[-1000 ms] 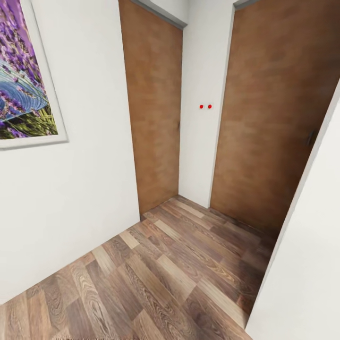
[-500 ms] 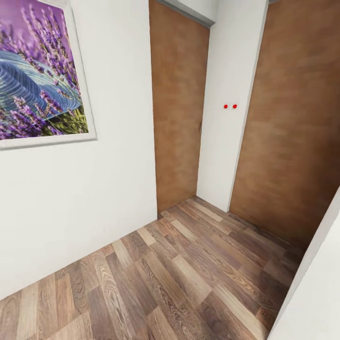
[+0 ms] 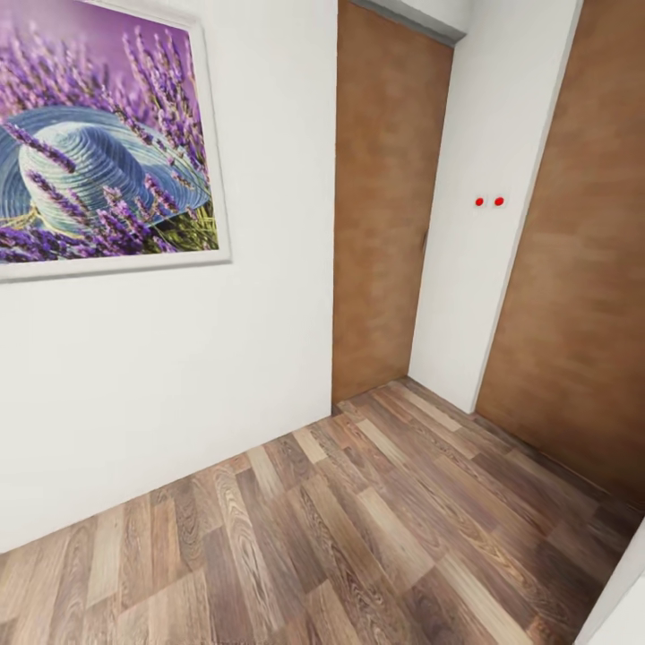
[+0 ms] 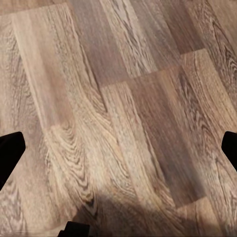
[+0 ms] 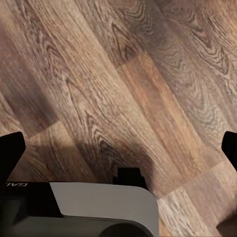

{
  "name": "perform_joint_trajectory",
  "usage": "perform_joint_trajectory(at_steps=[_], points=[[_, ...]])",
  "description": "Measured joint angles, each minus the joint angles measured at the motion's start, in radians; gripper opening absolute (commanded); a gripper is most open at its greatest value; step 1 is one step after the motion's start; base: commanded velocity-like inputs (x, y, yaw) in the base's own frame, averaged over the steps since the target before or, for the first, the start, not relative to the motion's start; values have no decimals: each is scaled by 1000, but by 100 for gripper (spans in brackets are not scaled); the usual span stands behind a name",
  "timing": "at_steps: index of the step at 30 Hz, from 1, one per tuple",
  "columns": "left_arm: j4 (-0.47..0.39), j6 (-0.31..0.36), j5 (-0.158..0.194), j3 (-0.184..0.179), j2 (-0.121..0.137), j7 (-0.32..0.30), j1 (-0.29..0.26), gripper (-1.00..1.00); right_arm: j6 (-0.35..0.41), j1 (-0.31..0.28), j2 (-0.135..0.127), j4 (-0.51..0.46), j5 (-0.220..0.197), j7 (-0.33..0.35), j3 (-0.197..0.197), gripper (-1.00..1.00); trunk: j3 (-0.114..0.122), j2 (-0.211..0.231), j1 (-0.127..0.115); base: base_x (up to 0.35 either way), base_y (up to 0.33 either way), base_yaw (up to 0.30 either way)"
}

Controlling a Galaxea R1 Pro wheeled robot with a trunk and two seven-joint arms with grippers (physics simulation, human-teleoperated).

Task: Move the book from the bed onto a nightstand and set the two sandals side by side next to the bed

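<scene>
White walls (image 3: 161, 376) meet a wood-plank floor (image 3: 358, 528). A framed lavender picture (image 3: 98, 143) hangs at ten o'clock; two brown doors (image 3: 385, 206) stand at one o'clock.

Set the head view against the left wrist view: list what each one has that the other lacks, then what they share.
Head view alone: a framed lavender picture on a white wall, two brown doors, and two red dots on the wall strip between them.
Left wrist view alone: the dark fingertips of the left pincer, set wide apart at the picture's two edges, with nothing between them.
Both: the wood-plank floor.
</scene>
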Motion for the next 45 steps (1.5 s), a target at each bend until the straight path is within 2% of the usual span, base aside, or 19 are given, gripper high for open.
perform_joint_trajectory(at_steps=[8,19,39,45], points=[[0,-1,-1,0,0,0,0,100,0,0,0,0,0,0,0,100,0,0,0,3,0,286],[0,1,0,0,0,0,0,100,0,0,1,0,0,0,0,100,0,0,0,148,0,286],[0,0,-1,0,0,0,0,100,0,0,3,0,0,0,0,100,0,0,0,7,0,286],[0,0,-1,-1,-1,0,0,100,0,0,3,0,1,0,0,100,0,0,-1,233,-56,282]])
